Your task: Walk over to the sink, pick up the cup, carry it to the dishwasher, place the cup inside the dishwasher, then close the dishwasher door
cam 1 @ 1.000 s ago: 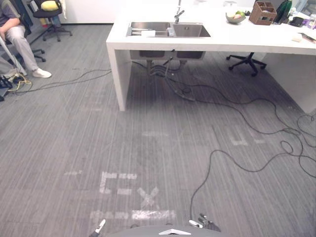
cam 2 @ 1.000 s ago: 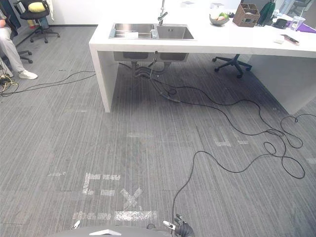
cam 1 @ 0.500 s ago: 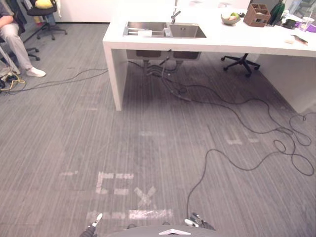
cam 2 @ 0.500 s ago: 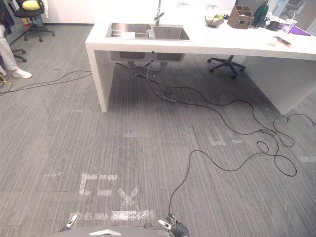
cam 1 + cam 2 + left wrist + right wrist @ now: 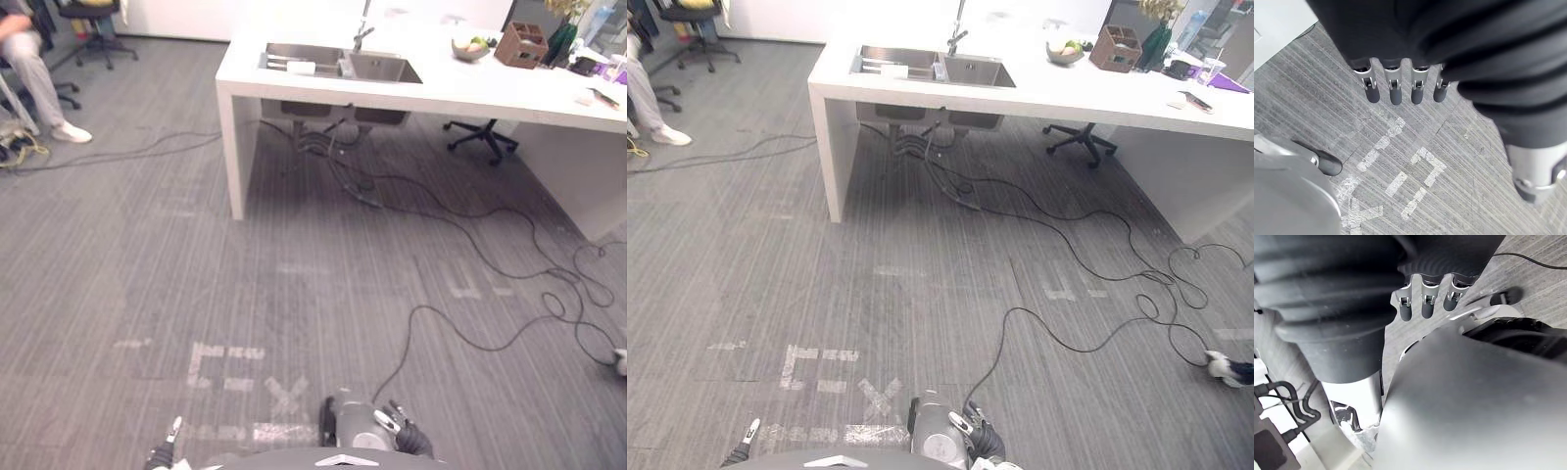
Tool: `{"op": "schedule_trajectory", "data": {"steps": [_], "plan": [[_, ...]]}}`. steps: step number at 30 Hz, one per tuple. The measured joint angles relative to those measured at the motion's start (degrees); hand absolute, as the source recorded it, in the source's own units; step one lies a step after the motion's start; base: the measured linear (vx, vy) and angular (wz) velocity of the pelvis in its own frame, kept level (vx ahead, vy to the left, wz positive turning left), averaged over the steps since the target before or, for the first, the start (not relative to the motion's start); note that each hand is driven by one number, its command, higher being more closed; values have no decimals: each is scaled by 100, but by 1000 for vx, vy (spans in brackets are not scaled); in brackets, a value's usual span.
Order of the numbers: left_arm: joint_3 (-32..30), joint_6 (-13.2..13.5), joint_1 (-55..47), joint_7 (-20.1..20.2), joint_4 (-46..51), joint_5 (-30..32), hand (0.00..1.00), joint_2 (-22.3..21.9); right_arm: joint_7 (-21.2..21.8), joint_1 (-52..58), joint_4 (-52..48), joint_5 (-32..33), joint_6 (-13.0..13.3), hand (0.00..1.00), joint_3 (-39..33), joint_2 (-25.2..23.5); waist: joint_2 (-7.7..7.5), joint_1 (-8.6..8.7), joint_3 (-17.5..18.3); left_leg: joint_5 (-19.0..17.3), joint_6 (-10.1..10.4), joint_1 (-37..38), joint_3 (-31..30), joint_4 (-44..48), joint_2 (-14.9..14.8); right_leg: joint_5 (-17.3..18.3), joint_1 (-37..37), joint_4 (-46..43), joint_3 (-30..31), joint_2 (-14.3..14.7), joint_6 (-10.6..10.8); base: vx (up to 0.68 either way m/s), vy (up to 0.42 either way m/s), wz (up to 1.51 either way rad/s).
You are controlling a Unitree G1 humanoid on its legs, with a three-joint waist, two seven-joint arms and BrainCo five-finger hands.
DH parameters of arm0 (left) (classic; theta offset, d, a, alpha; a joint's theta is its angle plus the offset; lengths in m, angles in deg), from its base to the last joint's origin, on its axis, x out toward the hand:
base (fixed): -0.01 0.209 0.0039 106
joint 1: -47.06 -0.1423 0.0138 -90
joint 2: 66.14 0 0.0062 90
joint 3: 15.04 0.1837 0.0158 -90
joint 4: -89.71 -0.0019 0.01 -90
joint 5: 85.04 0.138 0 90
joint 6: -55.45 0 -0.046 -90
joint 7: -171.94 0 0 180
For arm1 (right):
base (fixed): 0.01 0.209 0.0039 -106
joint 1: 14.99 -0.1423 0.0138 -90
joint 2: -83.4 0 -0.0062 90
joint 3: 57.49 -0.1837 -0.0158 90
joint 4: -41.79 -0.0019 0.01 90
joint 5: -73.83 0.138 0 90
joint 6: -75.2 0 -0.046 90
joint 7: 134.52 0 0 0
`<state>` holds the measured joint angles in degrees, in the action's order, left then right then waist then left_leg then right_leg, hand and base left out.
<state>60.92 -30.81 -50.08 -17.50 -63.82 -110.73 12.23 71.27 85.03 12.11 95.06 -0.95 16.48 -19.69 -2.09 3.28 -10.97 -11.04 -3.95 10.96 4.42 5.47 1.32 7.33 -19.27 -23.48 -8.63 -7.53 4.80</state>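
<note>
A steel double sink point(image 5: 338, 66) with a tap point(image 5: 361, 34) is set in a white counter point(image 5: 441, 93) at the far side of the carpet. A small white thing point(image 5: 299, 67) lies in the sink's left basin; I cannot tell whether it is the cup. My left hand point(image 5: 172, 429) hangs low at my side, its fingers point(image 5: 1396, 90) straight and holding nothing. Over on the other side my right hand point(image 5: 400, 433) also hangs low, with relaxed fingers point(image 5: 1427, 298) and nothing in them.
Black cables point(image 5: 470, 225) trail over the carpet from under the sink to the right. A swivel chair point(image 5: 482, 137) stands under the counter, which carries a fruit bowl point(image 5: 470, 47) and a brown box point(image 5: 520, 44). A person point(image 5: 29, 59) sits far left. White tape marks point(image 5: 240, 367) lie just ahead.
The whole view has shifted, so the camera has moved; the counter looks about as far away as before. My right hand shows higher at the bottom edge. A white and dark thing has appeared on the floor at right.
</note>
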Motion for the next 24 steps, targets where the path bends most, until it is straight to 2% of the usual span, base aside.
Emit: {"op": "schedule_trajectory", "data": {"steps": [1,2,3,4,5,6,7,8,9,10,11,12,13,14,15,16,17,18,19,20,21,22,23,24], "plan": [[-61,-34,82,-20,2,0,0,-41,21,108,-121,41,2,0,0,-11,50,-6,-29,-238,39,-10,-6,240,-94,-244,14,756,23,81,30,393,-86,-6],[-135,-39,132,-19,6,0,0,-82,52,153,-165,77,-2,0,-14,-19,74,-8,-47,-382,86,-9,-13,384,-131,-339,13,995,28,102,29,404,-129,1],[-215,-64,244,-14,12,5,0,-187,115,244,-301,97,-6,0,-20,-19,118,2,-89,-693,200,22,-56,694,-206,-437,15,1238,33,123,25,522,-214,18],[-323,-82,339,-2,48,48,0,-307,167,345,-370,90,-24,0,-31,-58,146,14,-109,-1037,298,102,-133,978,-283,-460,45,1179,55,131,-37,444,-189,27],[-396,-99,353,29,89,100,0,-329,174,395,-387,93,-37,0,-43,-88,149,15,-108,-1194,345,208,-162,1056,-328,-448,78,1096,69,143,-69,653,-307,39],[-460,-102,344,85,166,118,0,-385,199,553,-463,106,-71,0,-89,-161,177,11,-100,-1463,474,519,-211,1068,-455,-552,222,902,107,201,-240,512,-237,40],[-543,-104,336,123,164,122,0,-496,257,670,-542,104,-116,0,-108,-124,327,55,-76,-1547,577,695,-273,1049,-647,-755,195,503,57,299,-290,786,-350,47],[-619,-98,309,164,179,182,0,-538,258,695,-547,112,-135,0,-129,-133,324,78,-36,-1499,613,734,-288,1196,-715,-774,102,73,27,310,-319,678,-326,41],[-614,-103,334,217,212,248,0,-565,322,679,-548,108,-188,0,-199,-97,345,100,-15,-1435,609,699,-293,1490,-807,-564,27,-378,-19,340,-413,670,-339,27],[-633,-121,352,276,234,357,0,-647,387,656,-545,89,-277,0,-303,-4,483,121,61,-1264,619,534,-300,1986,-963,-154,1,-717,-137,401,-474,660,-346,12],[-664,-125,329,291,225,386,0,-665,401,652,-535,87,-307,0,-365,25,536,151,105,-1103,625,416,-314,2270,-1026,18,24,-804,-171,440,-514,663,-302,4],[-774,-131,310,342,208,473,0,-725,409,631,-523,87,-338,0,-524,52,645,191,181,-596,711,125,-405,2941,-1115,267,173,-808,-234,531,-611,670,-289,-1],[-871,-125,314,366,206,582,0,-754,415,608,-520,82,-368,0,-554,89,692,199,202,313,889,-279,-444,3809,-1220,428,482,-583,-232,649,-711,657,-264,-1],[-911,-104,321,365,210,632,0,-760,428,594,-526,80,-376,0,-543,118,681,198,184,788,979,-541,-417,4311,-1320,460,710,-386,-223,745,-752,510,-196,0],[-1029,-37,346,369,231,751,0,-766,426,517,-497,76,-390,0,-535,148,688,188,159,605,854,-1073,-305,5466,-1518,480,1270,80,-220,938,-832,771,-245,-2],[-1080,69,339,354,260,922,0,-717,423,488,-383,74,-399,0,-464,152,584,141,89,229,771,-1472,-256,6250,-1558,450,1948,566,-205,1037,-884,653,-179,-5],[-1059,129,328,341,283,1033,0,-679,425,421,-306,76,-401,0,-419,148,514,106,52,65,774,-1659,-227,6399,-1508,438,2266,772,-170,1049,-896,755,-179,-28],[-988,242,332,316,398,1201,0,-647,429,279,-259,84,-398,0,-302,149,414,-5,30,-217,754,-2108,-137,6317,-1358,436,2725,1111,-29,1047,-899,553,-86,-54],[-802,435,321,216,559,1361,0,-657,458,146,-316,94,-349,0,-217,156,408,-115,37,-424,741,-2610,-48,5864,-1244,435,2999,1378,110,1039,-894,524,-48,-66],[-684,541,318,129,659,1490,0,-657,496,59,-344,100,-302,0,-210,151,402,-157,20,-506,689,-2811,59,5494,-1210,454,3110,1477,202,1018,-863,505,39,-78],[-350,730,319,-142,956,1808,0,-647,542,-54,-460,104,-257,0,-135,145,348,-230,-12,-510,667,-3121,316,4486,-1090,560,3271,1544,364,894,-703,520,113,-71],[116,1031,308,-551,1424,2482,0,-649,557,-57,-614,116,-214,0,26,162,307,-291,-50,-210,620,-3211,521,3205,-927,759,3418,1517,513,749,-590,521,146,-64],[414,1143,285,-720,1755,2755,0,-636,573,-56,-670,118,-203,0,61,215,337,-316,-45,121,666,-3148,516,2315,-815,880,3467,1480,592,735,-521,507,179,-60],[1056,1312,241,-978,2502,3177,0,-601,598,-73,-690,126,-178,0,166,277,515,-407,-67,1465,581,-2861,368,1189,-752,1156,3659,1442,888,815,-454,583,298,-41]]}}
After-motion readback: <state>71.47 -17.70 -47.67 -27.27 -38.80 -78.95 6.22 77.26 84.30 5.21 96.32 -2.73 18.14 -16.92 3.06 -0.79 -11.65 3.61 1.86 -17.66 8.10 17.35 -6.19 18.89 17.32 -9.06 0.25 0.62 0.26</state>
